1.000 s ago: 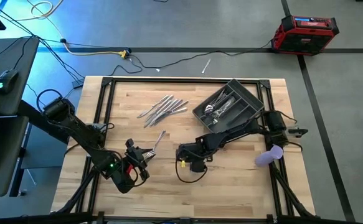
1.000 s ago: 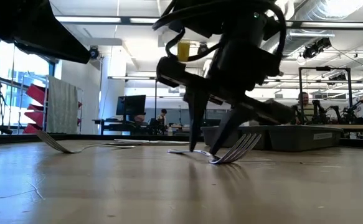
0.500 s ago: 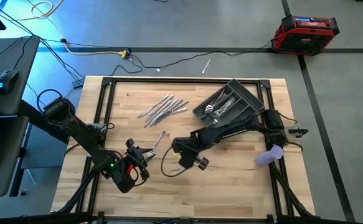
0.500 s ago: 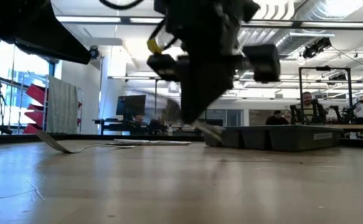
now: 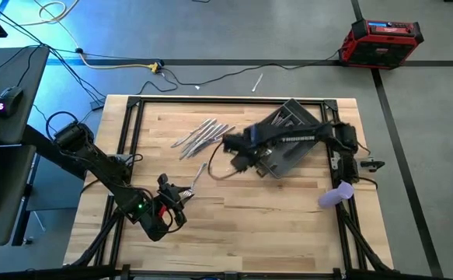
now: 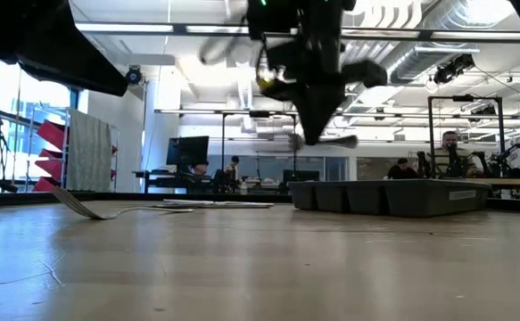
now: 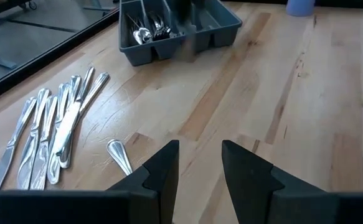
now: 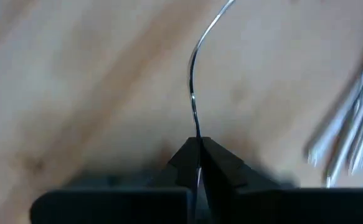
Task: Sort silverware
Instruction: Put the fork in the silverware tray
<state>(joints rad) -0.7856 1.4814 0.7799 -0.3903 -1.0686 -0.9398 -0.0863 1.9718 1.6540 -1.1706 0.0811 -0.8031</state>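
Note:
My right gripper (image 5: 240, 159) hangs above the table between the loose silverware and the grey tray (image 5: 304, 124), shut on a slim silver fork (image 8: 193, 93). In the low view it (image 6: 317, 134) is well above the tabletop. The silverware pile (image 5: 203, 136) lies flat on the wood at the far left, also in the left wrist view (image 7: 50, 130). A single piece (image 5: 199, 173) lies nearer, just ahead of my left gripper (image 7: 200, 155). That gripper stands open at the near left (image 5: 181, 193) with nothing between its fingers. My right gripper pinches the fork (image 8: 194, 127) between its two fingertips (image 8: 218, 165), seen edge-on. The fingers point down from above. The fork is lifted clear of the table and sticks out sideways from the fingers (image 6: 342, 140); which end is pinched I cannot tell.
The tray (image 7: 175, 28) holds some silverware in its compartments, and the right arm (image 5: 296, 138) crosses over it. A purple thing (image 5: 335, 194) sits at the table's right edge. Bare wood lies across the near half (image 5: 273, 210).
My right gripper has shut on the fork that lay on the near middle of the table and lifted it clear. It has risen and gone toward the far edge, toward the tray, and its wrist has rolled.

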